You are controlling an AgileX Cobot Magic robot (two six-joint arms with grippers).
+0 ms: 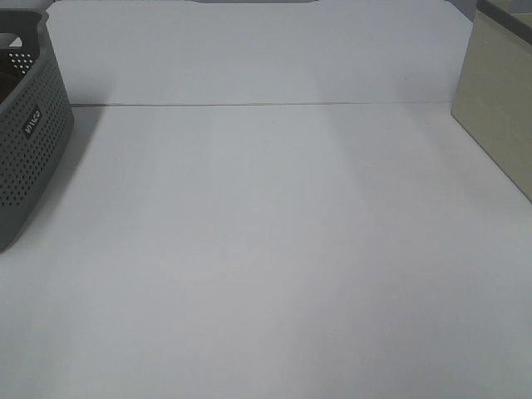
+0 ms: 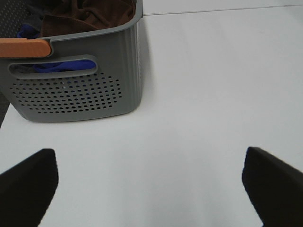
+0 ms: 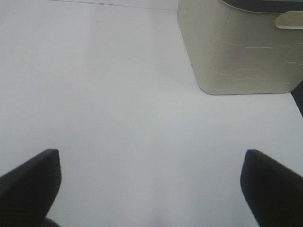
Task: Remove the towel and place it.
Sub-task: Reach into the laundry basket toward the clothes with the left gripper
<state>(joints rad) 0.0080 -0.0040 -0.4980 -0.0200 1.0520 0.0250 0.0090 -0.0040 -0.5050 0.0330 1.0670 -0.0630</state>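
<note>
Dark brown terry cloth, the towel (image 2: 90, 14), lay bunched inside the grey perforated basket (image 2: 75, 94), which stood at the left edge of the white surface (image 1: 274, 249) in the high view. A blue cloth (image 2: 57, 66) showed through the basket's handle slot, and an orange strip (image 2: 23, 47) sat on its near rim. Because the towel was crumpled, its long axis could not be determined, and no tag was visible.

The left pincer (image 2: 149, 158) faced the basket's near wall with bare surface between them. The towel lay ahead of it, beyond that wall. Its jaws stood wide apart with nothing between them.

The right pincer (image 3: 150, 158) faced a beige bin (image 3: 241, 52) on the opposite side of the surface. Its jaws were likewise wide apart and empty, well apart from the towel. Neither pincer appeared in the high view.

Judgement: the left arm was the nearer one. Its approach would need to clear the rim and come down into the basket from above.
</note>
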